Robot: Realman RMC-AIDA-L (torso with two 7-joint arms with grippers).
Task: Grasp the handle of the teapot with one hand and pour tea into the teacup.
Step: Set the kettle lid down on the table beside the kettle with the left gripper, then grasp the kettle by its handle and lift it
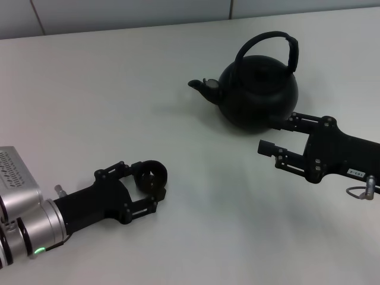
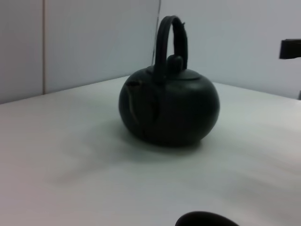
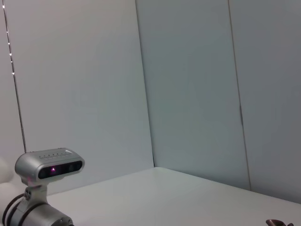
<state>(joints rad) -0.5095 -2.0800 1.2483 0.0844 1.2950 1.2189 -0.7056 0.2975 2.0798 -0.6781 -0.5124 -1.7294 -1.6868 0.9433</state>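
I had the right gripper open just beside the teapot, its handle arching above and beyond; the left gripper clasped the teacup.

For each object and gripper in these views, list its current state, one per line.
teapot: upright on the table, ungrasped, spout toward the robot's left.
handle: raised upright over the pot, free.
teacup: upright on the table, between the left gripper's fingers.
left gripper: low at the table, closed around the teacup.
right gripper: open, raised beside the teapot, holding nothing.
table: carries the teapot and the teacup.
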